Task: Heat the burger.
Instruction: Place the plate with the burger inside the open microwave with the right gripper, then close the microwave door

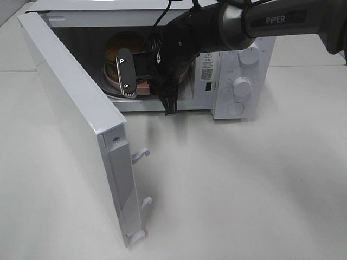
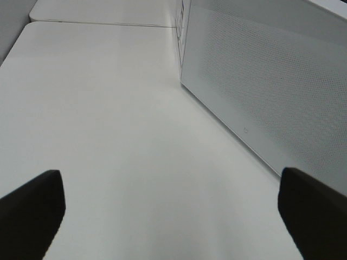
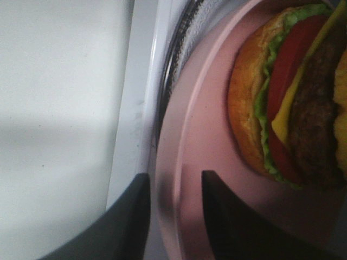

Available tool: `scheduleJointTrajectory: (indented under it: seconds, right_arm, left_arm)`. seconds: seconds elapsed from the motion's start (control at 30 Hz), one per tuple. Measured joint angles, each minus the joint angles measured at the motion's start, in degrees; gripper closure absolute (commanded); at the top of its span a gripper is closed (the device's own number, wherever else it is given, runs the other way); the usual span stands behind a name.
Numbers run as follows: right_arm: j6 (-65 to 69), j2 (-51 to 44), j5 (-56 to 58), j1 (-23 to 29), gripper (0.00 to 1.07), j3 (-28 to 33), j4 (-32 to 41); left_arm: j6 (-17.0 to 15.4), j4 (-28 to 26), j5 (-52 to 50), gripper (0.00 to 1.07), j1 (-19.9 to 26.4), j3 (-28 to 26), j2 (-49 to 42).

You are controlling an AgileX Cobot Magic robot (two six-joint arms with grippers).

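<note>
The burger [image 1: 126,46] [image 3: 293,97], with a golden bun, lettuce, tomato, cheese and patty, rests on a pink plate [image 1: 110,76] [image 3: 206,135] inside the open microwave [image 1: 217,105]. My right gripper [image 1: 145,88] [image 3: 174,181] reaches into the cavity. Its two dark fingers stand on either side of the plate's near rim with a small gap, so it is open. My left gripper [image 2: 171,206] shows only in the left wrist view. It is wide open over the bare table with nothing between its fingers.
The microwave door [image 1: 70,108] [image 2: 271,86] swings far out to the left, with its latch hooks [image 1: 140,155] sticking out. Control knobs [image 1: 241,85] sit on the right panel. A glass turntable [image 3: 171,70] lies under the plate. White table [image 1: 244,189] lies in front.
</note>
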Motion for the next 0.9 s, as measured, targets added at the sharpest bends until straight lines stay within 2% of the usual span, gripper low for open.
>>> scheduleJointTrajectory:
  seconds: [0.03,0.13,0.33,0.6,0.63,0.67,0.73,0.77,0.83,0.9]
  right_arm:
    - [0.4,0.0,-0.1,0.0,0.63,-0.1,0.0]
    - [0.8,0.0,-0.1,0.1,0.61,-0.1,0.0]
    - [1.4,-0.1,-0.1,0.4,0.61,-0.1,0.0]
    - [1.9,-4.1,-2.5,0.8,0.56,5.4,1.8]
    - [2.1,-5.1,-3.2,0.8,0.52,7.3,1.8]
    - [2.1,-5.1,-3.2,0.8,0.52,7.3,1.8]
    - [2.1,-8.1,-5.3,0.8,0.43,11.6,2.4]
    - [2.1,-8.1,-5.3,0.8,0.43,11.6,2.4]
    - [2.1,-10.4,-7.3,0.8,0.3,15.1,3.0]
    - [2.1,-11.1,-8.0,0.8,0.26,16.2,3.0]
  left_arm:
    - [0.0,0.0,0.0,0.06,0.0,0.0,0.0]
    - [0.0,0.0,0.0,0.06,0.0,0.0,0.0]
    - [0.0,0.0,0.0,0.06,0.0,0.0,0.0]
    - [0.0,0.0,0.0,0.06,0.0,0.0,0.0]
    - [0.0,0.0,0.0,0.06,0.0,0.0,0.0]
    - [0.0,0.0,0.0,0.06,0.0,0.0,0.0]
    - [0.0,0.0,0.0,0.06,0.0,0.0,0.0]
    - [0.0,0.0,0.0,0.06,0.0,0.0,0.0]
    - [0.0,0.0,0.0,0.06,0.0,0.0,0.0]
    - [0.0,0.0,0.0,0.06,0.0,0.0,0.0]
